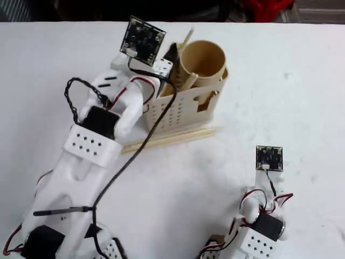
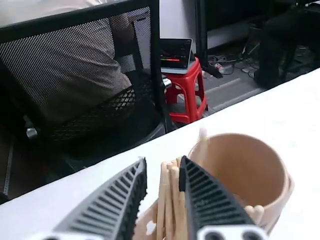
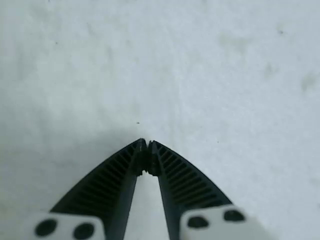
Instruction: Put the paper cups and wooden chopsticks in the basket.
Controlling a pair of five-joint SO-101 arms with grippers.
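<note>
A white perforated basket (image 1: 186, 110) stands at the back middle of the table. A tan paper cup (image 1: 202, 59) sits inside it, open end up. Wooden chopsticks (image 1: 185, 82) lean in the basket beside the cup, one poking up above the rim. More chopsticks (image 1: 172, 138) lie flat on the table along the basket's front. My left gripper (image 1: 171, 55) hovers over the basket, open, and in its wrist view its gripper (image 2: 162, 162) straddles the standing chopsticks (image 2: 169, 192) next to the cup (image 2: 240, 170). My right gripper (image 3: 145, 143) is shut over bare table.
The right arm (image 1: 264, 226) is folded back at the table's front right. White tabletop spreads to the right of the basket and in the middle. Beyond the far table edge stand a mesh chair (image 2: 75, 85) and a red stool (image 2: 187, 85).
</note>
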